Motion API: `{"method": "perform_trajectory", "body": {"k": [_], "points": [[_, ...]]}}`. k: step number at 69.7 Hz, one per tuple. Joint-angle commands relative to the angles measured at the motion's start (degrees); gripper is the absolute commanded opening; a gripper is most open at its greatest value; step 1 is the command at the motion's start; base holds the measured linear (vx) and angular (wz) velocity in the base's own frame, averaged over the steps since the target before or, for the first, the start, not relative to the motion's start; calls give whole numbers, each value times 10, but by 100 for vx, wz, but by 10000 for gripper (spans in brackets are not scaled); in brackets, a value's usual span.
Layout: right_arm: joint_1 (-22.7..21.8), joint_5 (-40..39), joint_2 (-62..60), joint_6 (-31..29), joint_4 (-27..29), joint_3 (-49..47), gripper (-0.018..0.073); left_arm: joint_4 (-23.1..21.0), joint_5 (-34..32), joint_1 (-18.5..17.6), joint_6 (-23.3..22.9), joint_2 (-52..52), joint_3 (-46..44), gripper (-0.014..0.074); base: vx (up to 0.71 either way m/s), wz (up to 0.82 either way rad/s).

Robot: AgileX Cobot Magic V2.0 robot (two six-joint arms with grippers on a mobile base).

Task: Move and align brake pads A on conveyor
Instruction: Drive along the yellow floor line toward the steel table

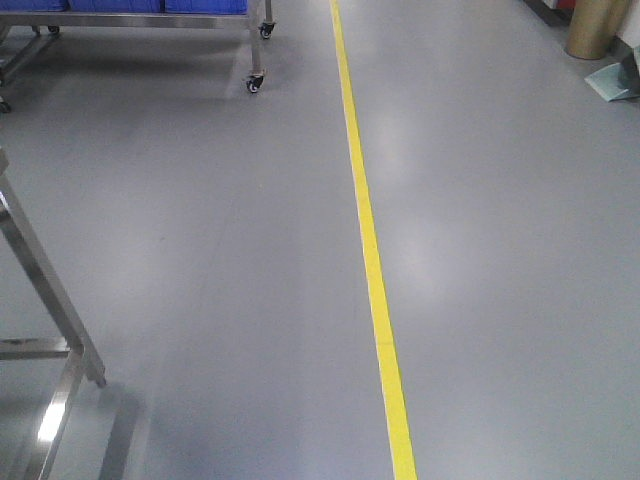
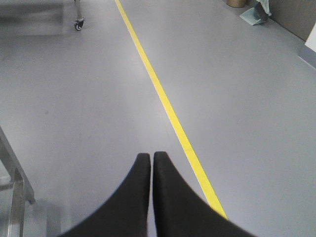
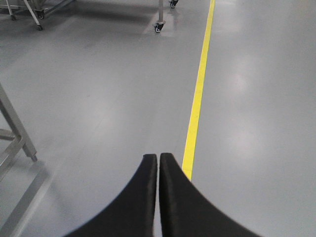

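We note left claw (image 2: 151, 156), right claw (image 3: 158, 157) — jaws closed, nothing held. Ahead of claws: floor (image 1: 200, 250), yellow line (image 1: 365, 220); brake pads A, conveyor unseen — all work remains.

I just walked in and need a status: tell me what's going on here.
Nothing is being handled. The left end effector and right end effector are shut and empty, pointing over the grey floor beside a yellow line. A steel frame stands at left, a wheeled rack farther off. No brake pads or conveyor are in view.
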Motion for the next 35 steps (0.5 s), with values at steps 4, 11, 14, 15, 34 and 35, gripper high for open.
{"method": "perform_trajectory", "body": {"k": [4,11,14,15,34,35], "points": [[-1,-40,5,-3,-7,-15,-3,-2,-41,-4,-1,7,-14,-6,53,5],[-1,-40,5,-3,-7,-15,-3,-2,-41,-4,-1,7,-14,-6,53,5],[-1,-40,5,-3,-7,-15,-3,-2,-41,-4,-1,7,-14,-6,53,3],[-1,-40,5,-3,-7,-15,-3,-2,-41,-4,-1,7,-14,-6,53,4],[-1,-40,5,-3,-7,-15,-3,-2,-41,-4,-1,7,-14,-6,51,3],[-1,-40,5,-3,-7,-15,-3,-2,-41,-4,-1,7,-14,-6,49,3]]}}
